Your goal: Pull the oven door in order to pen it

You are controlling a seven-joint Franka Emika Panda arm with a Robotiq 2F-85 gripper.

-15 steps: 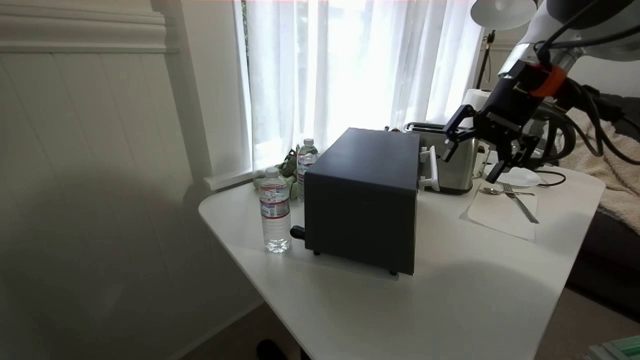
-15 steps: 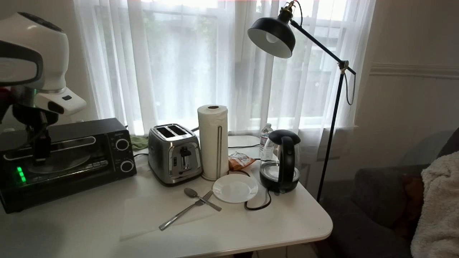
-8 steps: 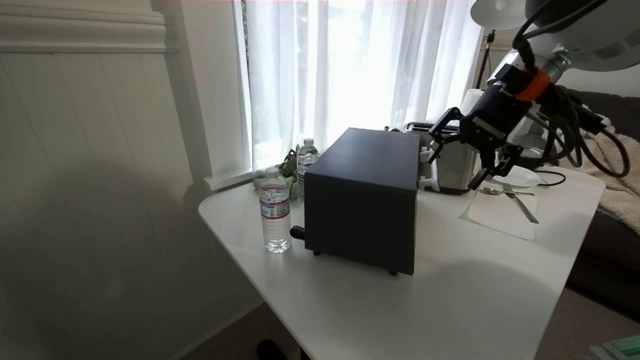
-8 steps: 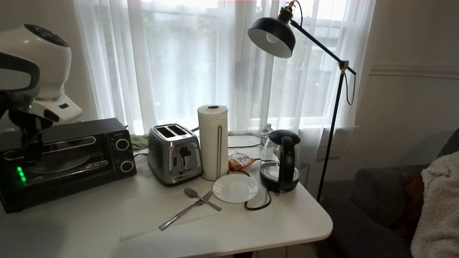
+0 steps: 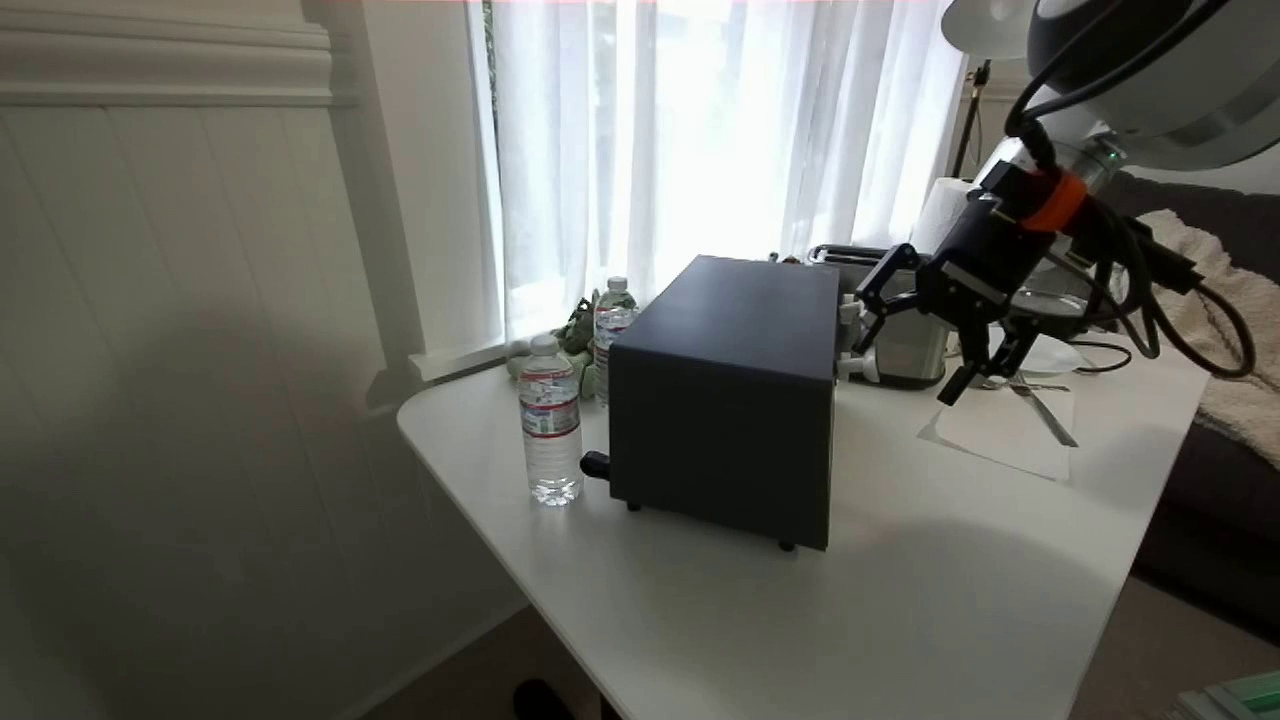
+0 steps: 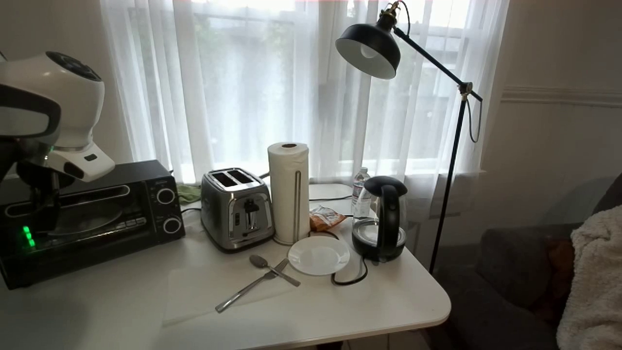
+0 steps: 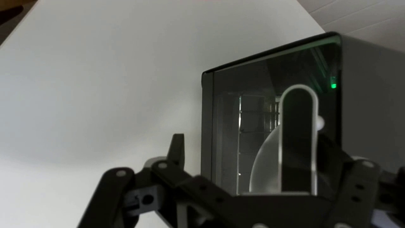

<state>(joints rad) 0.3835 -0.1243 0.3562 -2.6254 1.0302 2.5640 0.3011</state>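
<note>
So, nearest me on the white table (image 5: pixel 900 620) is the black oven (image 5: pixel 725 430), seen side-on, with a water bottle (image 5: pixel 550 425) standing just beside it. Neither has budged compared with a second ago. The oven door (image 7: pixel 246 126) on the oven's front is still shut and upright, same as before.

What's actually changed is the gripper (image 5: pixel 903 372). A second ago it was hanging clear of the handle (image 7: pixel 298 139); since then it's come in and down. In an exterior view its upper finger (image 5: pixel 872 332) now overlaps the handle, though I honestly can't tell if it's touching. Jaws are spread wide and not clamped on anything I can see. In the wrist view the handle shows between the two fingers. The arm (image 6: pixel 73 107) sits lower in both exterior views too.

Further back, the toaster (image 6: pixel 238 209) and paper towels (image 6: pixel 286 189) haven't moved. Fork (image 6: pixel 243 292) and spoon (image 6: pixel 258 261) are still crossed near the plate (image 6: pixel 318 255), except the gripper now partly covers the spoon from my side. Kettle (image 6: pixel 388 218), lamp (image 6: pixel 371 51) and curtains (image 6: pixel 243 97) at the back: all unchanged.
</note>
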